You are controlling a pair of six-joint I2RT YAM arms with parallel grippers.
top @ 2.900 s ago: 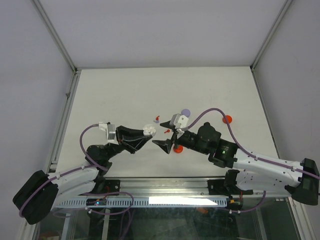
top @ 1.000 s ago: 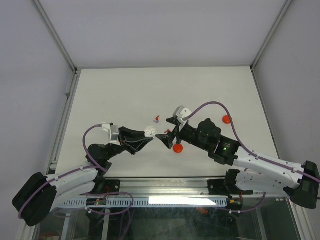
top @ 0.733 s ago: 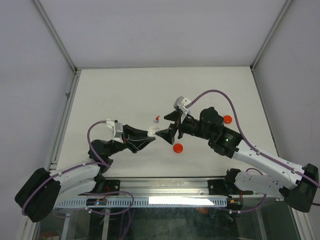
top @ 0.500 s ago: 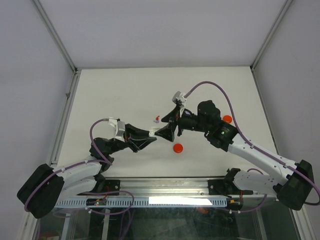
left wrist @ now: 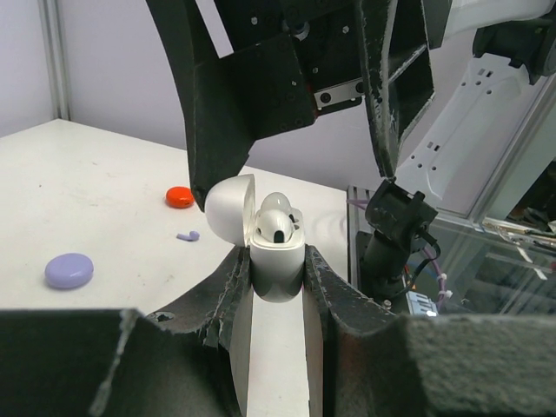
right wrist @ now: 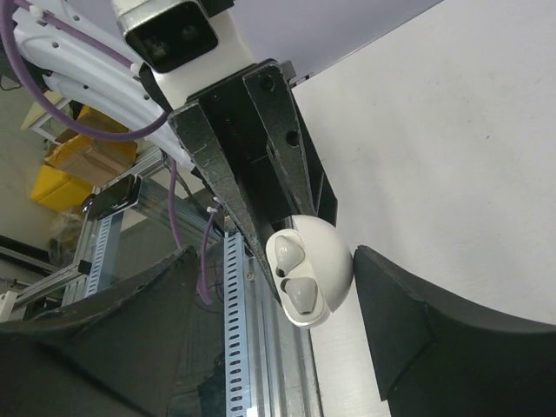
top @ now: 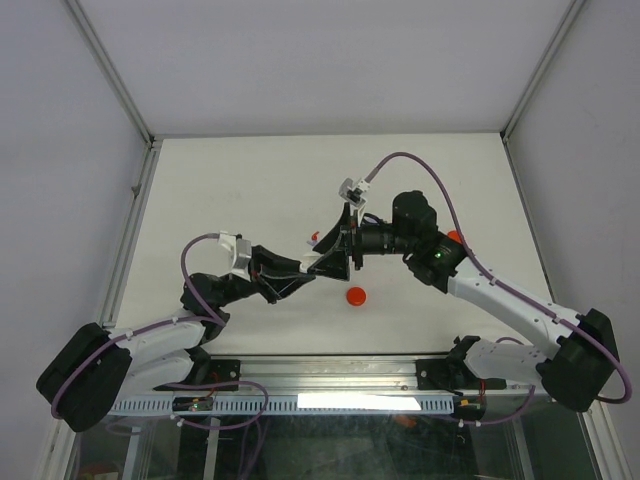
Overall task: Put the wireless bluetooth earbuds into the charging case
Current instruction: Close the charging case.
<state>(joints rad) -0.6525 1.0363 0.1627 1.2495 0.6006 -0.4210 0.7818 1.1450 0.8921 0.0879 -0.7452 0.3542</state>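
**Top external view**
- Left gripper (top: 300,272): centre of frame, reaching right from the lower left. Its tips are tucked under the other arm's fingers.
- Right gripper (top: 333,258): just right of centre, directly over the left gripper's tip.
- Charging case: partly hidden between the two grippers in this view.
- Loose earbuds (top: 315,238): tiny red and purple pieces on the table (top: 240,190), just above the grippers.
- Red puck (top: 354,296): flat on the table, below and right of the grippers.
- Second red puck (top: 452,236): right of centre, partly behind the right arm.

**Left wrist view**
- Charging case (left wrist: 278,261): centre of frame, upright and white, clamped between the left fingers (left wrist: 228,291), which press its two sides.
- Lid (left wrist: 231,207): hinged open and tipped to the left.
- White earbuds (left wrist: 276,219): seated in the case's wells, with one clearly seen.
- Right fingers (left wrist: 234,95): upper frame, spread wide on either side of the case. The left one is close to the lid; whether it touches cannot be told.
- Purple earbud (left wrist: 188,235): left of centre, lying on the table.
- Purple puck (left wrist: 69,270): far left.
- Red puck: behind the purple earbud.

**Right wrist view**
- Charging case: centre of frame, held at the tip of the left gripper's narrow black fingers.
- White earbuds: two, side by side in the open case.
- Right fingers: lower left and lower right, wide apart with nothing between the pads.
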